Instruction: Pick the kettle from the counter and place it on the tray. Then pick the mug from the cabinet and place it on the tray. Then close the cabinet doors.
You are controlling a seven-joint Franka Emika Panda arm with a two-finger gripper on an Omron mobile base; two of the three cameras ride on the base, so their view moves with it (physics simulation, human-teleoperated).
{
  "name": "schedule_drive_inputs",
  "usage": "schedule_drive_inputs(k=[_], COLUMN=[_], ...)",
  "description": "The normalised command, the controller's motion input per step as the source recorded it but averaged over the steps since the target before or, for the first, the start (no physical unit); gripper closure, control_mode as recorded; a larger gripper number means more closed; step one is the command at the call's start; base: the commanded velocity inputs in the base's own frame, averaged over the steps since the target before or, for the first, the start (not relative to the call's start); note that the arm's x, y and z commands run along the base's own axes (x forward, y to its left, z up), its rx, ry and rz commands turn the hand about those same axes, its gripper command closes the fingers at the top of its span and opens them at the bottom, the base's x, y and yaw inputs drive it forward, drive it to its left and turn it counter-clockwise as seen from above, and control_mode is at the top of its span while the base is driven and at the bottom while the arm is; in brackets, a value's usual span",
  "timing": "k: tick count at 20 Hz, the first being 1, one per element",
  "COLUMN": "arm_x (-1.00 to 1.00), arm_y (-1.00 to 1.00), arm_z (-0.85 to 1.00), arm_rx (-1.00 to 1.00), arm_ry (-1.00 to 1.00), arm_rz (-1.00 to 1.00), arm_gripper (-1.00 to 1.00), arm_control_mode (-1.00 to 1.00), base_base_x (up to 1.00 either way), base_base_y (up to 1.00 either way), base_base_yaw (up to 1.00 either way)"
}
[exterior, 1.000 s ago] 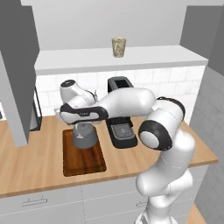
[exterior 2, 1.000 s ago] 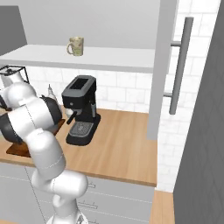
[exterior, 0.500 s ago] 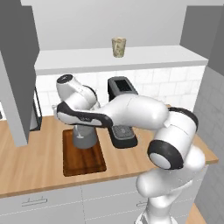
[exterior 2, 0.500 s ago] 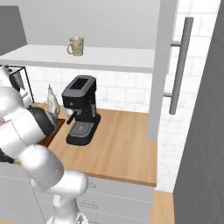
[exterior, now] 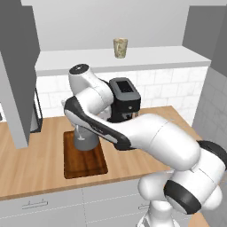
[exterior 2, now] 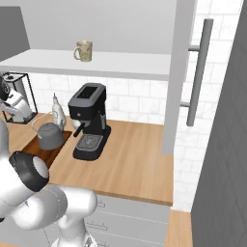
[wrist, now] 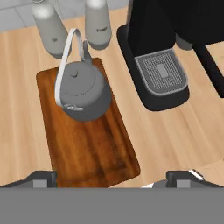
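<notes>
Tray (wrist: pixel 92 148): dark brown wooden board, flat on the counter (wrist: pixel 17 131).
Kettle (wrist: pixel 81 89): dark grey, upright on the tray's far half, arched handle raised.
Two white bottles (wrist: pixel 98 22): on the counter at 12 o'clock from the kettle, just beyond the tray's far edge.
Coffee machine (wrist: pixel 162 48): black, at 3 o'clock from the kettle, standing on the counter beside the tray.
Mug (exterior: pixel 120 47): beige, on the white cabinet shelf (exterior: pixel 133 57), at 12 o'clock above the coffee machine.
Gripper (wrist: pixel 111 179): fingertips spread wide apart, nothing between them, above the tray's near end.
</notes>
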Motion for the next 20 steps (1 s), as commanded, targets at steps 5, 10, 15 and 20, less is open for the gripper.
schedule_drive_inputs(k=[5,10,15,20], arm_x=[-0.25,-0.5,-0.05,0.13], arm_y=[-0.47,-0.46,-0.31,-0.19], arm_z=[0.0,0.31,0.96,0.69], arm_rx=[0.01,-0.02,-0.13,-0.15], arm_ry=[-0.01,-0.06,-0.01,-0.12], arm_rz=[0.05,0.03,0.0,0.0], arm_gripper=[-1.0,-1.0,-1.0,-1.0], arm_control_mode=[-1.0,-1.0,-1.0,-1.0], base_base_x=[0.0,0.0,0.0,0.0], base_base_y=[0.0,0.0,0.0,0.0], base_base_yaw=[0.0,0.0,0.0,0.0])
